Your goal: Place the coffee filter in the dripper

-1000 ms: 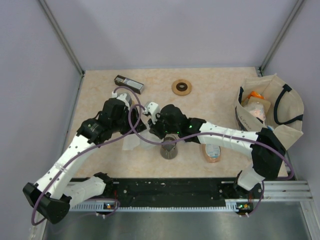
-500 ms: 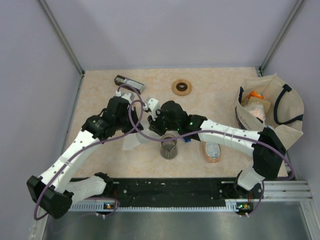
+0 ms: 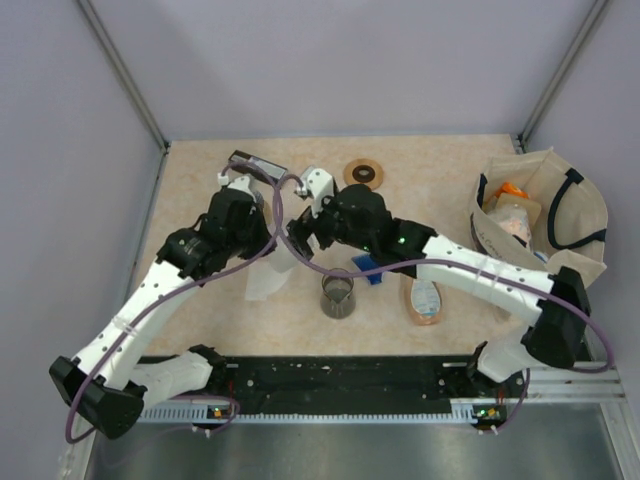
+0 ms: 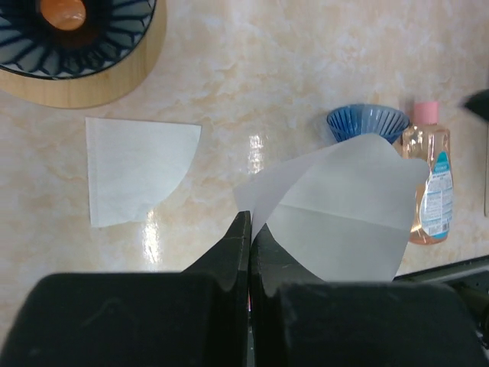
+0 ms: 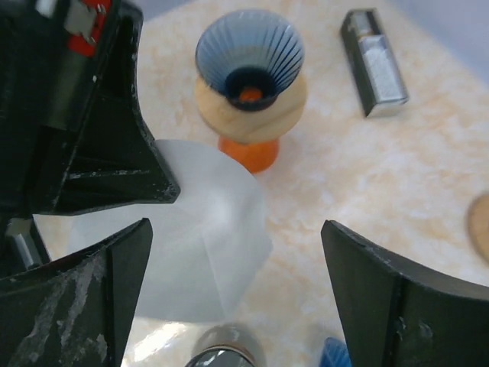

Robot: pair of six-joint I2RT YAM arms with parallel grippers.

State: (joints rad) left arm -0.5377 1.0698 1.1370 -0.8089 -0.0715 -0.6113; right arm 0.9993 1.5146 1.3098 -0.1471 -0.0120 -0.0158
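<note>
The left gripper (image 4: 250,228) has its jaws pressed fully together on one corner of the coffee filter (image 4: 344,218), which fans out from the pinch as a folded white sheet held clear of the table (image 4: 306,61). The filter is not in the dripper (image 5: 250,55). In the right wrist view it hangs just in front of the dripper's orange foot, its upper edge close to that foot, and the dripper's blue ribbed cone stands upright with nothing in it. The right gripper (image 5: 234,227) is spread wide and grasps nothing, its two fingers framing the held filter from either side without touching it. A second filter (image 4: 134,180) lies flat on the table just beside the dripper's wooden collar, apart from the held one. Beyond the held filter in the left wrist view sits a blue ribbed cup (image 4: 367,122), and next to it lies a bottle (image 4: 432,191) with a pink cap and orange liquid. A small dark box (image 5: 373,61) lies on the table to one side of the dripper. From above, a grey cup (image 3: 338,296) stands near the front of the table, a wooden ring (image 3: 363,174) lies toward the back, and a tote bag (image 3: 545,215) sits at the right edge.
</note>
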